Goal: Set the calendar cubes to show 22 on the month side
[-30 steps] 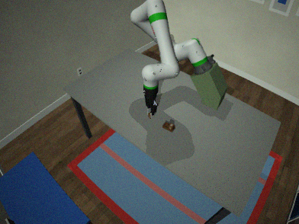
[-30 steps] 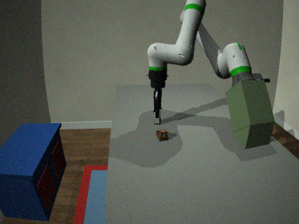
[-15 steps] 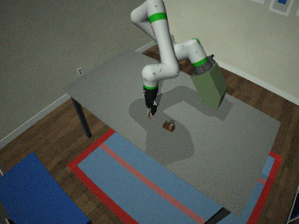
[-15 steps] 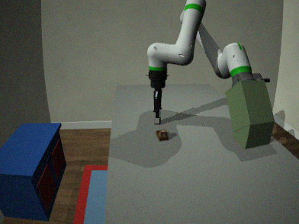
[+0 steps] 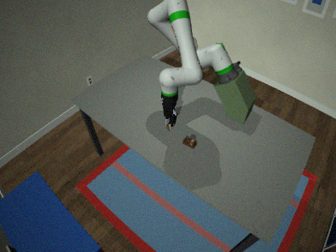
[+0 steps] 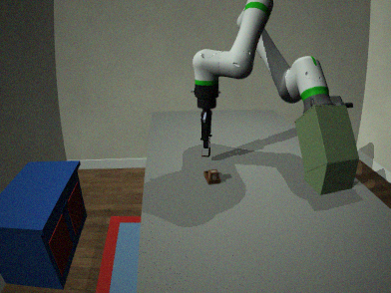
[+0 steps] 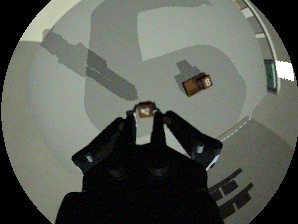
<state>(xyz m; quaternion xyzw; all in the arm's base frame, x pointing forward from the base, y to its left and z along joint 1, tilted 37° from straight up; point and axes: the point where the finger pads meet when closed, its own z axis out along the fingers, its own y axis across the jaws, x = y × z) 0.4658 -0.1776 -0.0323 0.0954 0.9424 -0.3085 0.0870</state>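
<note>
1. Pincer [image 7: 147, 113] pinching a small cube [image 7: 147, 110] betw. fingertips, held above the table [image 5: 266, 171], pointing straight down.
2. Tray [image 5: 189, 141] flat on table, near pincer but apart from it; one cube [image 7: 206, 80] seen inside at one end.
3. Digits on held cube too small to read.
4. Arm's green pedestal [image 6: 326, 149] well apart from tray.

Tray [image 5: 189, 141] on table [image 5: 266, 171]; cube [image 5: 168, 127] in claw [image 5: 170, 124] above.

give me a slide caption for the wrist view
Gripper shut on a small cube, held above the grey table, with the calendar tray ahead on the right.
</note>
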